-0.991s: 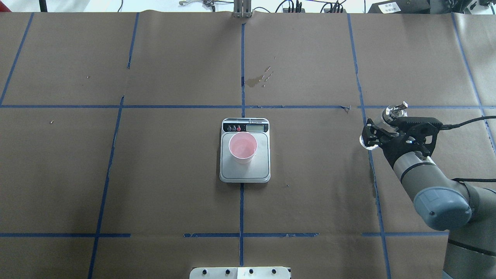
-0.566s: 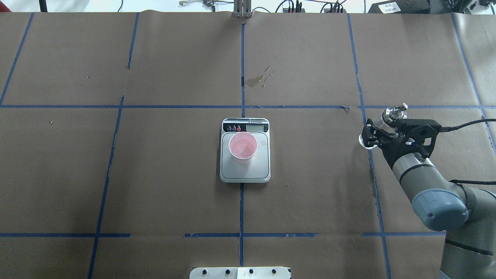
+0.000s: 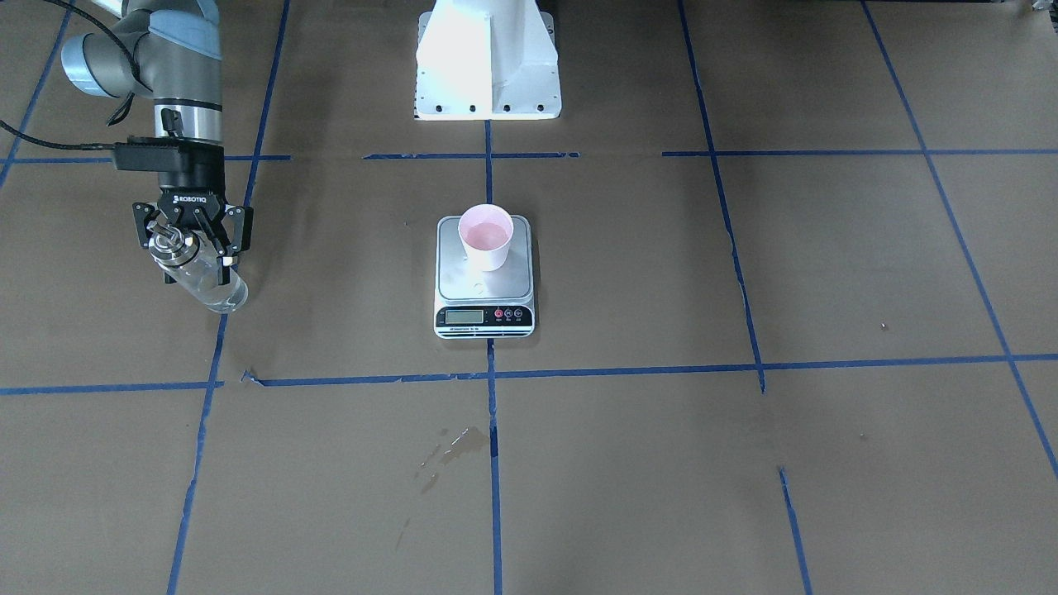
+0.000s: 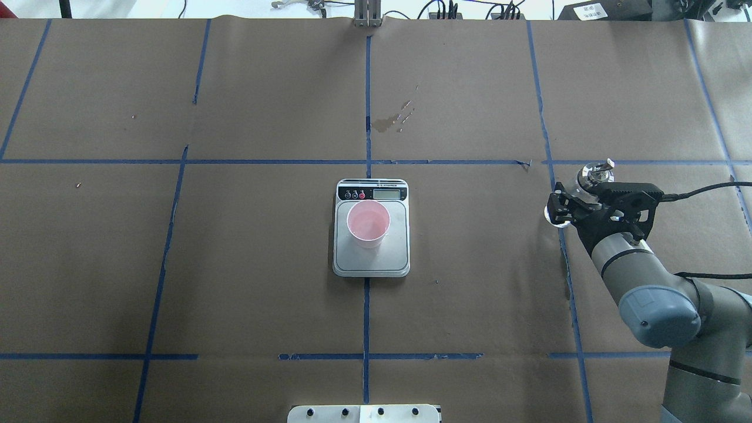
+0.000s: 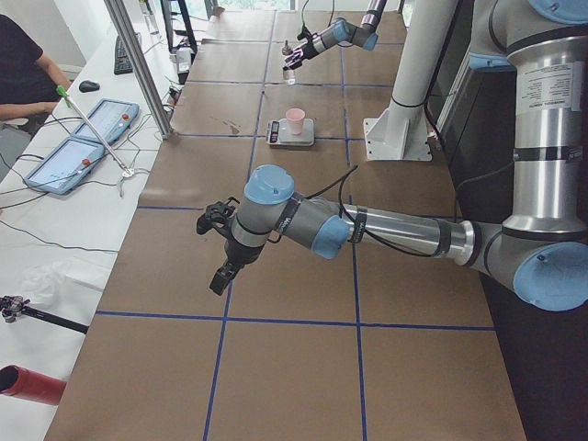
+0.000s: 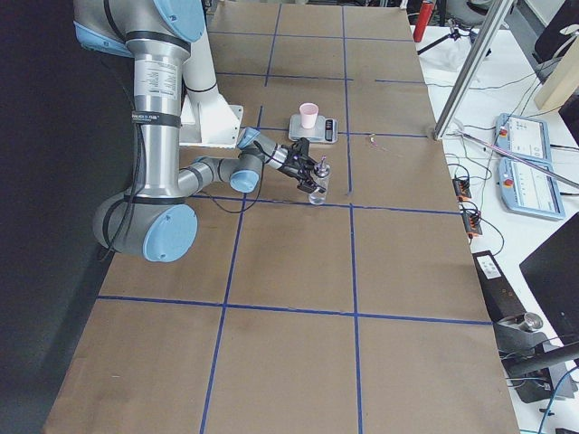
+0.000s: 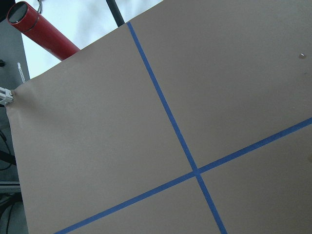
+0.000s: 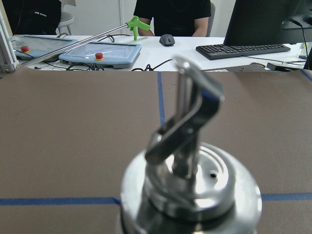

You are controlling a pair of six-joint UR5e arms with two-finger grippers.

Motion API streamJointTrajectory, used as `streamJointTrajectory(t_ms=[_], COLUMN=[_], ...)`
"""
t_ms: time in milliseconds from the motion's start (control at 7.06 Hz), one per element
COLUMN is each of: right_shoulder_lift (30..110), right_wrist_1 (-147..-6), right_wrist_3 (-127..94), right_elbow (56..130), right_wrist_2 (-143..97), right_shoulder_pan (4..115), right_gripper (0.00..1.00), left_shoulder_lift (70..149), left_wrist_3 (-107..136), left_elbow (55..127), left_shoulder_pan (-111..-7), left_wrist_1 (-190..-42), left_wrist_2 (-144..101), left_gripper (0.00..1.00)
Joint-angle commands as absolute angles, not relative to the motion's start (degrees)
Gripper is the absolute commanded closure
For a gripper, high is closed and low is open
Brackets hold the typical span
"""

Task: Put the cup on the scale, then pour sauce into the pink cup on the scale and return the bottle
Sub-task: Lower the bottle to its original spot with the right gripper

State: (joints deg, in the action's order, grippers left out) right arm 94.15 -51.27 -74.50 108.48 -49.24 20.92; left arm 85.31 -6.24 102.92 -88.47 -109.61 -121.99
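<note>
Evidently the small pale pink paper cup [image 3: 486, 235] sits on the flat silver-grey kitchen scale [image 3: 463, 285] as pour target. My right claw [image 3: 192, 248] pinches the clear glass, metal-spouted bottle [image 3: 208, 285] about upright, well off to the robot's right of the scale, so nothing spills. Whether my left claw [image 5: 211, 248] is spread I cannot tell.
</note>
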Motion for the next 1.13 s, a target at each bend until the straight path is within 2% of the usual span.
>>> streamJointTrajectory(t_ms=[0,283,566,708,991], right_shoulder_lift=[94.83,94.75,94.66,94.75,94.75], right_wrist_1=[-51.33,-51.33,-51.33,-51.33,-51.24], right_wrist_3=[-74.62,-74.71,-74.62,-74.62,-74.62], right_elbow=[108.28,108.19,108.11,108.02,107.75], right_wrist_2=[-49.48,-49.66,-50.27,-50.62,-50.62], right_shoulder_pan=[20.92,20.92,20.83,20.83,20.74], right_gripper=[1.00,1.00,0.86,0.76,0.48], left_shoulder_lift=[85.34,85.43,85.52,85.52,85.52], left_wrist_3=[-6.59,-7.03,-7.03,-7.03,-7.03], left_elbow=[102.92,102.92,102.92,102.83,102.83], left_shoulder_pan=[-88.77,-89.03,-89.21,-89.21,-89.21], left_wrist_1=[-109.60,-109.60,-109.60,-109.60,-109.60], left_wrist_2=[-121.99,-121.99,-121.99,-121.99,-121.99], left_gripper=[0.00,0.00,0.00,0.00,0.00])
